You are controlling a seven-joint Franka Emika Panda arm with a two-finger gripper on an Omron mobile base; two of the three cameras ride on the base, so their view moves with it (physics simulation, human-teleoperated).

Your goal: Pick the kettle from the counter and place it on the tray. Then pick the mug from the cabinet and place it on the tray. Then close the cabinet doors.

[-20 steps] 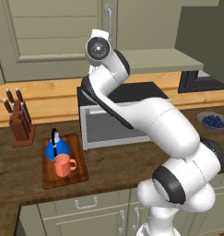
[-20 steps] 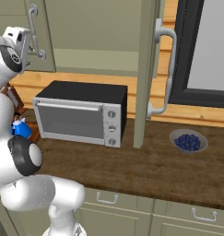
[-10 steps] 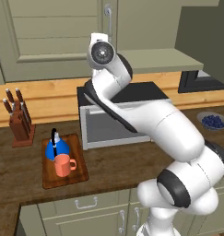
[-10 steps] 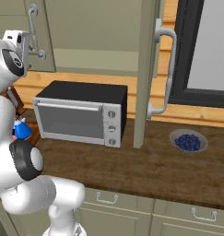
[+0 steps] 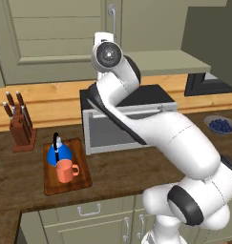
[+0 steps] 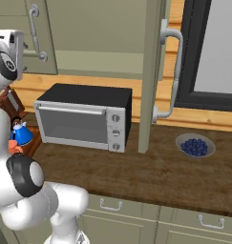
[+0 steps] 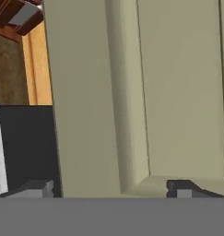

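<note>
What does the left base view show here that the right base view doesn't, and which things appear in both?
Left base view alone: the tray in full, with the mug standing upright on it, and the knife block entire. Right base view alone: the open right cabinet door, seen edge-on with its curved handle. Both: the kettle, microwave, bowl of berries, closed left cabinet door and the counter.

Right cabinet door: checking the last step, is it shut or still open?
Open. In the right base view the right cabinet door stands edge-on, swung out over the counter, its handle facing sideways.
</note>
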